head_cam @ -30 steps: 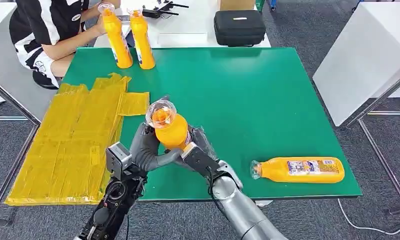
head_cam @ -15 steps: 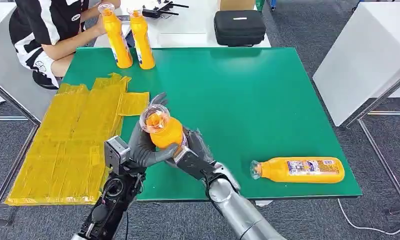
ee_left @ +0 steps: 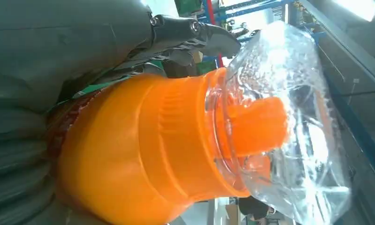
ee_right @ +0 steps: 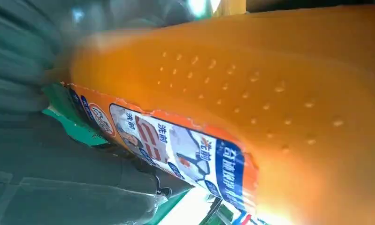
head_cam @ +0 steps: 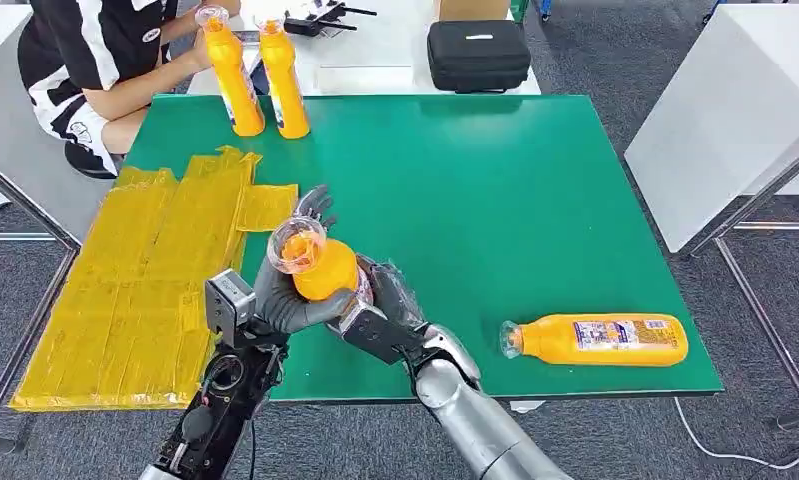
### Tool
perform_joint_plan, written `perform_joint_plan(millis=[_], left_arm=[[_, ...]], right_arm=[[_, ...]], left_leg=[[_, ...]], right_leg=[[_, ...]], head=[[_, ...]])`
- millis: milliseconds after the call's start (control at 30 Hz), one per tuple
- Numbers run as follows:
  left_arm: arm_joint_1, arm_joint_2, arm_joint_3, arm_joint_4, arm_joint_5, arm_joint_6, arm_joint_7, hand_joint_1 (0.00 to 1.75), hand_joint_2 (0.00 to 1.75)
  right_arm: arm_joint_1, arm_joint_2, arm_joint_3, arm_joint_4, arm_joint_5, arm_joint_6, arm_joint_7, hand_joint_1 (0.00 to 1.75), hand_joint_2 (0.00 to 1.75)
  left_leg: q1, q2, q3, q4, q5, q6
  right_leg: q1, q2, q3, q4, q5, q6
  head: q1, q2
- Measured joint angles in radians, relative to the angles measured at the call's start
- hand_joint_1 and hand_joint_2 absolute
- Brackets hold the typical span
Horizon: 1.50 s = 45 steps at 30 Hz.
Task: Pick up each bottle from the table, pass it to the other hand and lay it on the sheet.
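An orange plastic bottle with a clear cap (head_cam: 315,262), gripped by both the left hand (head_cam: 280,295) and right hand (head_cam: 375,315), has been carried nearer the yellow sheet (head_cam: 145,280); handover is judged underway.

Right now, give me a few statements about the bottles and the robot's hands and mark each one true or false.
1. Both the left hand and the right hand are on the held bottle. True.
2. The held bottle has no cap. False: a clear cap covers its top.
3. A second bottle lies on the green table. True.
4. A bottle already lies on the yellow sheet. False: none is on it.
5. Two bottles stand upright near the seated person. True.
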<state>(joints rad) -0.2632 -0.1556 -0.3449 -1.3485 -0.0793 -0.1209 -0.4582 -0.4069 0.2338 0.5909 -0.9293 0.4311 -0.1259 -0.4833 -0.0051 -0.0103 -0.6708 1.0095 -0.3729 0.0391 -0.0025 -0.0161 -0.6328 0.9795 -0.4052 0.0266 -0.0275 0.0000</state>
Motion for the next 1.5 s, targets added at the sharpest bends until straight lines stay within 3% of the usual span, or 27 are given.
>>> perform_joint_plan(millis=[300,333,433,967,1000,1033,1300,1500], left_arm=[[-0.001,0.003,0.004,0.002,0.003,-0.008,0.000,0.58,1.75],[-0.001,0.003,0.006,0.002,0.003,-0.009,0.000,1.47,1.75],[-0.001,0.003,0.006,0.002,0.003,-0.010,0.000,1.73,1.75],[-0.004,0.003,0.009,0.002,0.009,-0.017,0.004,1.75,1.75],[-0.004,0.003,0.009,0.002,0.010,-0.017,0.005,1.75,1.75],[-0.004,0.003,0.009,0.001,0.011,-0.017,0.005,1.75,1.75],[-0.007,0.003,0.012,-0.002,0.027,0.001,0.015,1.75,1.75],[-0.007,0.008,0.050,-0.010,-0.105,0.187,0.029,1.75,1.75]], right_arm=[[0.000,0.000,0.000,0.000,0.009,0.000,0.008,1.75,1.75],[0.000,0.000,0.000,0.000,0.009,0.000,0.008,1.75,1.75],[0.000,0.000,0.000,0.000,0.009,0.000,0.009,1.75,1.75],[0.001,0.000,0.001,-0.001,0.012,0.000,0.011,1.75,1.75],[0.001,0.000,0.001,-0.003,0.011,-0.003,0.011,1.50,1.75],[0.002,0.000,0.001,-0.003,0.011,-0.005,0.011,0.00,1.75],[0.019,-0.002,0.001,-0.054,0.008,-0.060,-0.003,0.00,1.75],[0.099,-0.044,-0.028,-0.223,0.036,-0.126,0.000,0.00,1.75]], left_leg=[[0.000,0.000,0.000,0.000,0.000,0.000],[0.000,0.000,0.000,0.000,0.000,0.000],[0.000,0.000,0.000,0.000,0.000,0.000],[0.000,0.000,0.000,0.000,0.000,0.000],[0.000,0.000,0.000,0.000,0.000,0.000],[0.000,0.000,0.000,0.000,0.000,0.000],[0.000,0.000,0.000,0.000,0.000,0.000],[0.000,0.000,0.000,0.000,0.000,0.000]], right_leg=[[0.000,0.000,0.000,0.000,0.000,0.000],[0.000,0.000,0.000,0.000,0.000,0.000],[0.000,0.000,0.000,0.000,0.000,0.000],[0.000,0.000,0.000,0.000,0.000,0.000],[0.000,0.000,0.000,0.000,0.000,0.000],[0.000,0.000,0.000,0.000,0.000,0.000],[0.000,0.000,0.000,0.000,0.000,0.000],[0.000,0.000,-0.001,0.000,0.000,0.000]], head=[[0.000,0.000],[0.000,0.000],[0.000,0.000],[0.000,0.000],[0.000,0.000],[0.000,0.000],[0.000,0.000],[0.000,0.000]])
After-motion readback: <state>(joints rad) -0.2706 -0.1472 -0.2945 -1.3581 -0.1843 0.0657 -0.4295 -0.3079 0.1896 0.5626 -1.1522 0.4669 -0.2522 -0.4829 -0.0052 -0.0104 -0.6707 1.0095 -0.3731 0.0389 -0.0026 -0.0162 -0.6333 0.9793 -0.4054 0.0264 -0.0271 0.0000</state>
